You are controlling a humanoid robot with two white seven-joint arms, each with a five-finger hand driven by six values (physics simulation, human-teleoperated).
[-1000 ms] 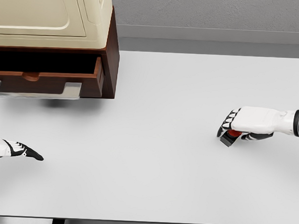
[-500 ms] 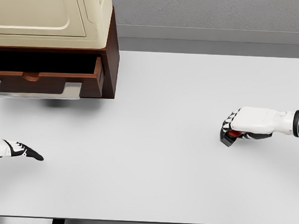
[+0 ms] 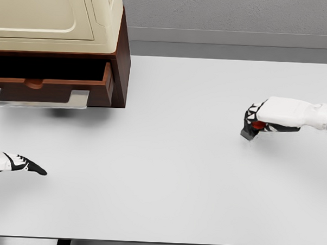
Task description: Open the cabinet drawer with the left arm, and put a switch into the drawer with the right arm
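Observation:
At the back left stands a brown cabinet [image 3: 120, 55] with a cream top, its drawer [image 3: 53, 89] pulled out and its silver handle [image 3: 77, 100] facing the front. My right hand [image 3: 256, 122] is at the right, lifted a little off the table, shut on a small dark switch [image 3: 250, 129] with a red button. The switch hangs tilted under the palm. My left hand [image 3: 26, 165] rests low at the left edge, fingers extended and holding nothing, well in front of the drawer.
The white table [image 3: 172, 171] stretches between the hands and the cabinet. A grey wall [image 3: 228, 17] runs behind it. The table's front edge lies near the bottom of the view.
My right hand has risen with the switch, lifting it off the table and moving slightly up in the picture. The left hand and the drawer have stayed still.

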